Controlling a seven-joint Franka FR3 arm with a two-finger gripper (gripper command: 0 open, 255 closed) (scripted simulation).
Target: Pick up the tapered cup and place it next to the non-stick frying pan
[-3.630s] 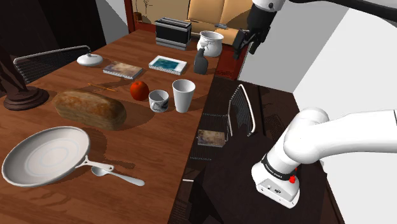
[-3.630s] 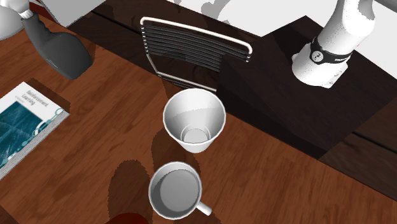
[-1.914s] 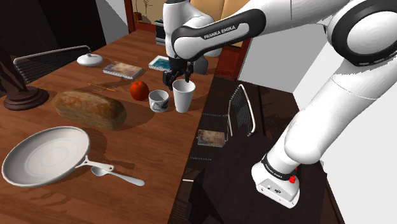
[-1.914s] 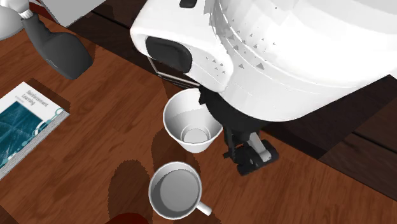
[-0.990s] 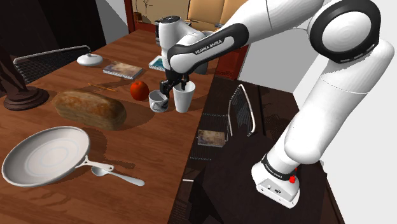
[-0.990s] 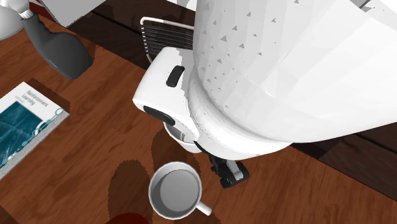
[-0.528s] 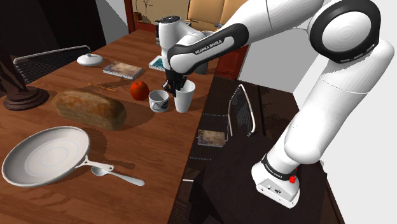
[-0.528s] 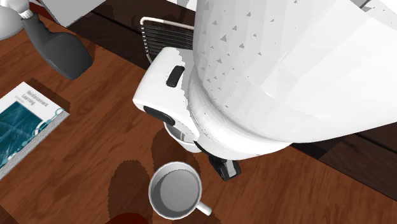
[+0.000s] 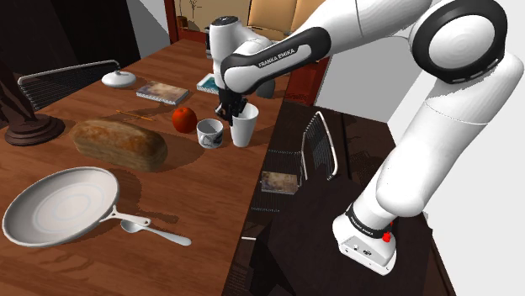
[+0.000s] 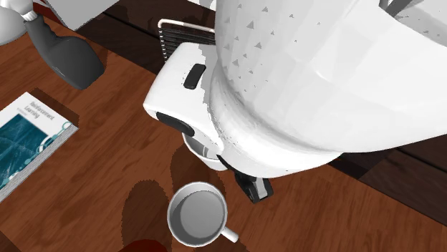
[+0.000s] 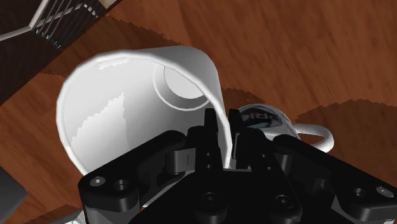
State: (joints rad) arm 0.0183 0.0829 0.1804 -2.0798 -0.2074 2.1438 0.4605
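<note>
The white tapered cup [image 9: 245,131] stands on the wooden table [image 9: 210,193] beside a small white mug [image 9: 209,132]. My black gripper [image 9: 229,110] comes down from above and is shut on the cup's rim on the mug's side. In the wrist view the cup's [image 11: 121,108] thin wall is clasped in the gripper [image 11: 222,130], one finger inside and one outside. The pale frying pan [image 9: 59,204] lies at the table's near end, far from the cup. In the second exterior view the arm covers most of the cup [image 10: 194,152].
Between cup and pan lie a bread loaf [image 9: 118,143], a red apple [image 9: 184,118] and a spoon [image 9: 156,231]. A book [image 9: 163,92], a spray bottle [image 10: 64,54] and a toaster stand farther back. A chair [image 9: 318,147] stands past the table's edge.
The fingers, open around the cup's rim a second ago, have shut on it. The hand has since shifted very slightly; the cup stays beside the mug.
</note>
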